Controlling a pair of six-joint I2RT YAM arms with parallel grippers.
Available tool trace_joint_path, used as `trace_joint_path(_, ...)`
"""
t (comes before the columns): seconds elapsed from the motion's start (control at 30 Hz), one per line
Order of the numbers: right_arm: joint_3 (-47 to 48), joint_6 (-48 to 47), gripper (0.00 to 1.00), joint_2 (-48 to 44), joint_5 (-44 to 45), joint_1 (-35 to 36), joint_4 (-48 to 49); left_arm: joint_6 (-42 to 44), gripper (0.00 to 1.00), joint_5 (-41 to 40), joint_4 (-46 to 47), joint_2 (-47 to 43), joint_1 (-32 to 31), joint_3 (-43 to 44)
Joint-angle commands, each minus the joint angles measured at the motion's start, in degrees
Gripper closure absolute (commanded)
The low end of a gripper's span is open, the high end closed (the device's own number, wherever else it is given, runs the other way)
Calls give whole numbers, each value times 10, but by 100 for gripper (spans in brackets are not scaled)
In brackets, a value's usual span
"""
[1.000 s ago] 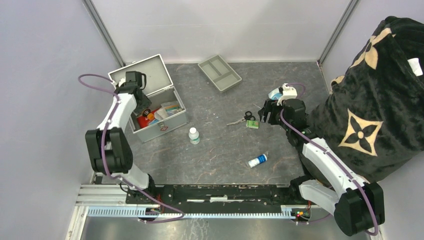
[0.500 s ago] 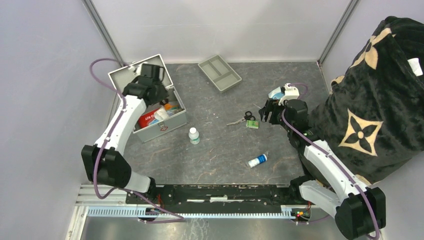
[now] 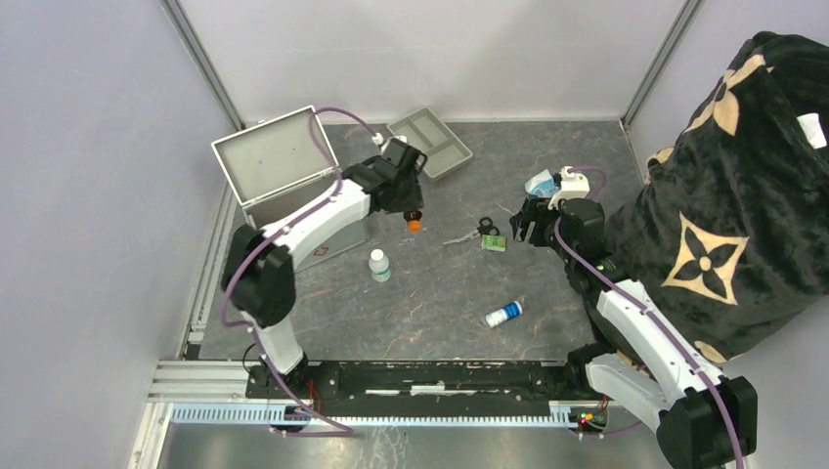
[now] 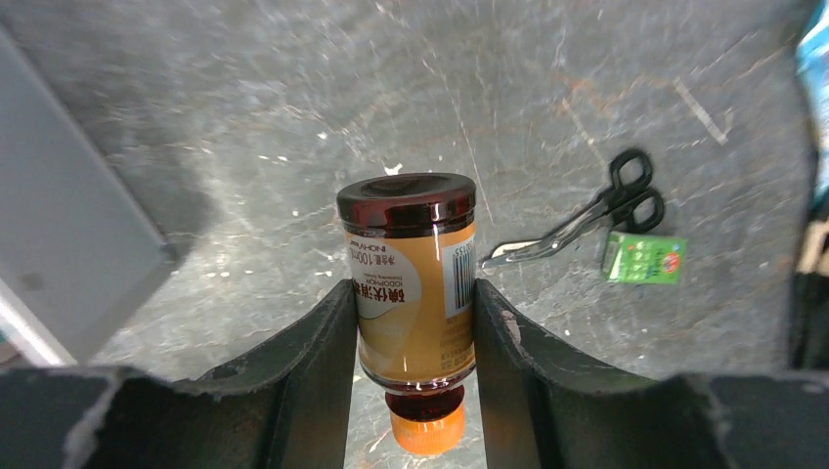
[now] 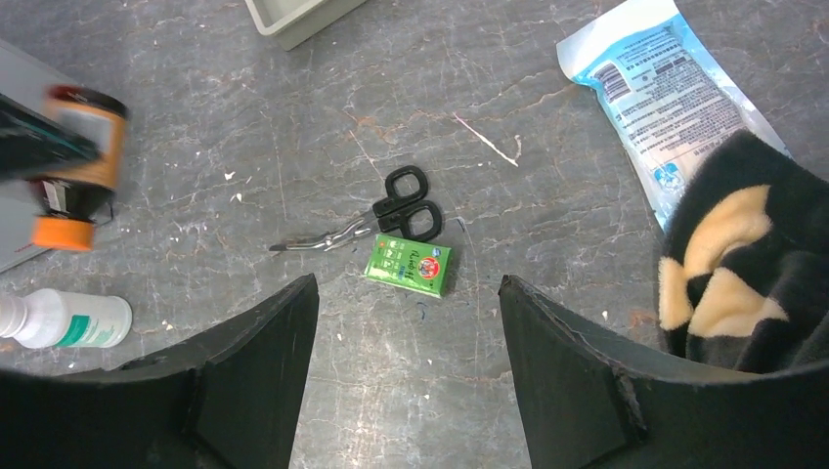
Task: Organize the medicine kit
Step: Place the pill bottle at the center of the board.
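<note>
From above, the medicine kit (image 3: 276, 162) stands open at the far left of the worktop (image 3: 440, 293), its lid raised. The left arm reaches past it to the right, carrying an amber bottle (image 3: 414, 222) above the worktop.

Left wrist: the left jaws pinch that bottle by its sides, orange cap farthest from the camera. A grey slab at the left edge is probably the kit's wall.

Right wrist: the right jaws are spread with nothing between them, above scissors (image 5: 376, 217) lying just beside a green box (image 5: 409, 265).

Grey table (image 3: 440, 293) — medicine kit (image 3: 277, 161), scissors (image 3: 476, 231), tray (image 3: 428, 143)
</note>
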Motion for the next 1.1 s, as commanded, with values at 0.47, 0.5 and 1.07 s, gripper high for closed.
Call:
trace_joint_path(0.47, 0, -6, 25, 14, 11, 1, 6, 18, 67, 7, 53, 131, -37, -12)
trace_joint_path(0.5, 0, -6, 25, 16, 9, 1, 6, 19, 67, 5, 53, 133, -38, -14)
trace_joint_path(1.07, 15, -27, 24, 42, 52, 1, 1, 21, 44, -27, 40, 101, -40, -66)
